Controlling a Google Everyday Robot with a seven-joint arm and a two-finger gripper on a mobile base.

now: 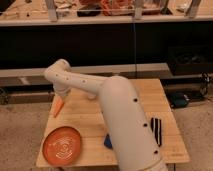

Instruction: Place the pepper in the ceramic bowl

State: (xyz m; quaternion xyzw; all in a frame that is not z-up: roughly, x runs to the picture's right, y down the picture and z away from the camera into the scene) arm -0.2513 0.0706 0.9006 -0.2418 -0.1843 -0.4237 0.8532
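A: Quick pass. Where's your end effector [61,98]?

B: Far-left part of the bench [90,117], under the bend of the arm [120,115]. The arm's own bulk covers most of it.

A: Open or closed?

B: You cannot tell from this view. The pepper [58,106] pokes out right below it, orange, tilted, tip pointing down toward the left edge of the bench. Whether it is held, and whether it is off the wood or touching it, I can't say.

A: And the ceramic bowl [62,145]?

B: Front-left corner of the bench, orange, ringed inside, nothing in it. It sits nearer the camera than the pepper, apart from it, bare wood between them.

A: So which step?

B: Pick-up or carry, I can't say which. Pepper is not yet over the bowl. Placement not done.

A: Next move for you?

B: If the pepper isn't in the grasp yet, lower the end effector to it and grasp it. Once it is held, lift it clear and bring it toward the camera along the left side until the pepper hangs over the bowl's middle, lower, then release. Watch the rim: the pepper is at a slant, so the tip could catch the edge if you come in low.

A: Anything else there?

B: A dark striped object [157,129] on the right side, a blue thing [108,142] half hidden by the arm. Neither is in your path.
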